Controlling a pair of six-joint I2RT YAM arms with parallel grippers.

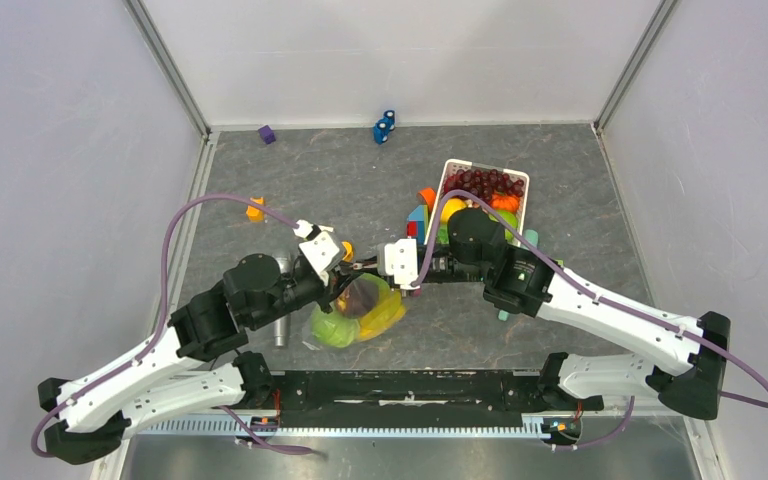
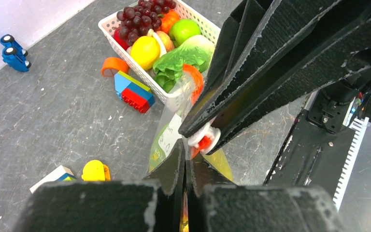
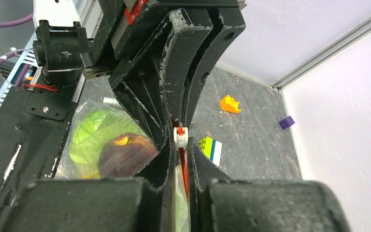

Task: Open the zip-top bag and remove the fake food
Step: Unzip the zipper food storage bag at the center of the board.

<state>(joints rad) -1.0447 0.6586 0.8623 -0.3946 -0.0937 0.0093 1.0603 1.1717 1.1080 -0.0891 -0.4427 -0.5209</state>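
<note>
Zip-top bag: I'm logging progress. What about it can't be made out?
- Zipper open or shut: top view, left pincer and right pincer cover it; wrist views, fingers crowd the slider.
- Contents of the zip-top bag: top view, left arm overlaps; right wrist view, blurred behind plastic.

- No text, brand or number can be read
- White patch (image 2: pixel 172 137) on the zip-top bag (image 2: pixel 158 150), at 6 o'clock from the basket (image 2: pixel 107 20): faint dark marks, too blurred to read

A basket (image 1: pixel 488 166) of grapes (image 1: pixel 485 183) was seen at two o'clock; blue block (image 1: pixel 385 126) at twelve, purple block (image 1: pixel 266 134) at eleven, orange block (image 1: pixel 255 209) at ten.
</note>
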